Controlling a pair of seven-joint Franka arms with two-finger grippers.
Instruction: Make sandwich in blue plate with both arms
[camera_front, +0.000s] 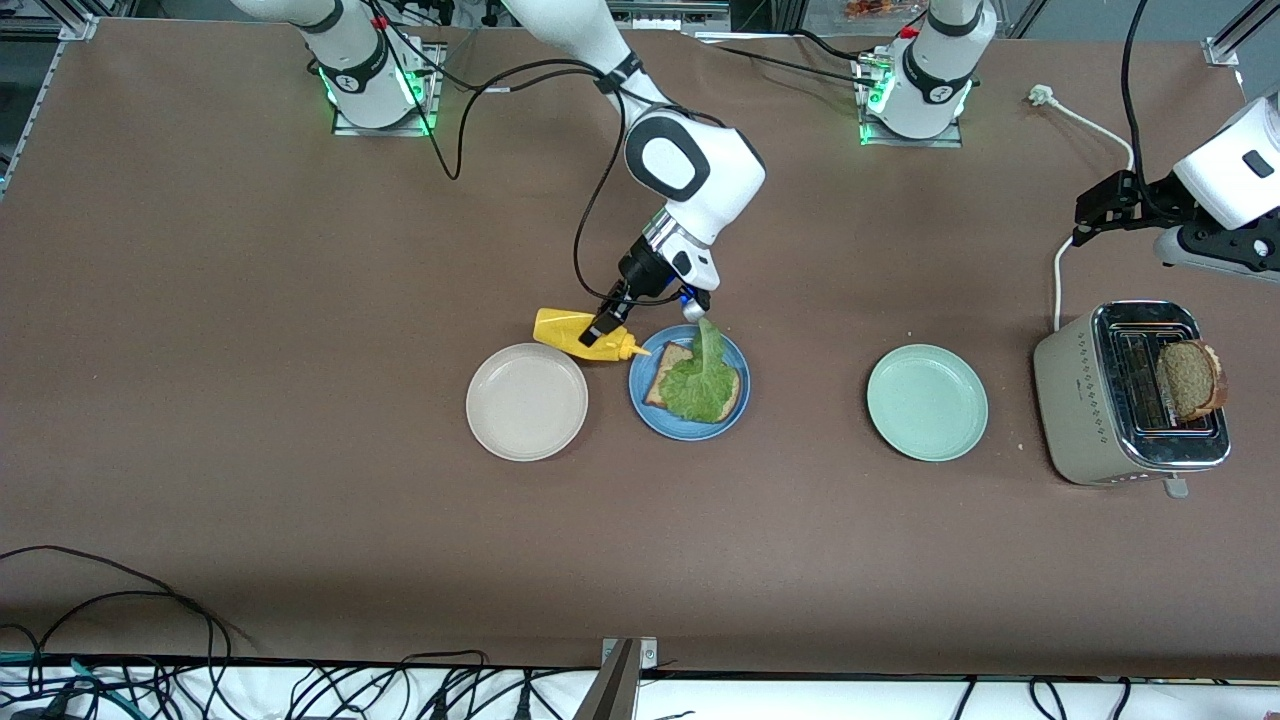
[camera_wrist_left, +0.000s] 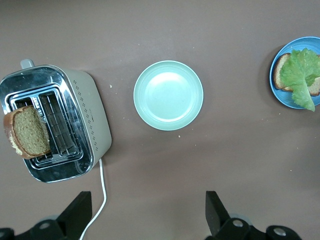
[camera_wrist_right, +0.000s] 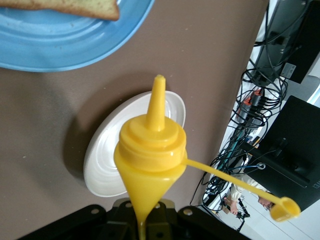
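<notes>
The right gripper is clamping a soft yellow plastic squeeze bottle beside the round sky-blue plate holding brown bread and limp, ruffled green lettuce — squeezing mid-body suits it; the left gripper is waiting wide open over the table near the steel toaster — its crumbly, light toasted slice wants an edge grip

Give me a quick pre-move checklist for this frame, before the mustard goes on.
1. right gripper shut on mustard bottle: ok.
2. Bottle cap off the nozzle: ok, it dangles on its strap.
3. Nozzle over lettuce: not ok, it is beside the blue plate.
4. Lettuce on bread slice: ok.
5. Second slice in toaster: ok.
6. left gripper open, waiting above the table by the toaster: ok.
</notes>
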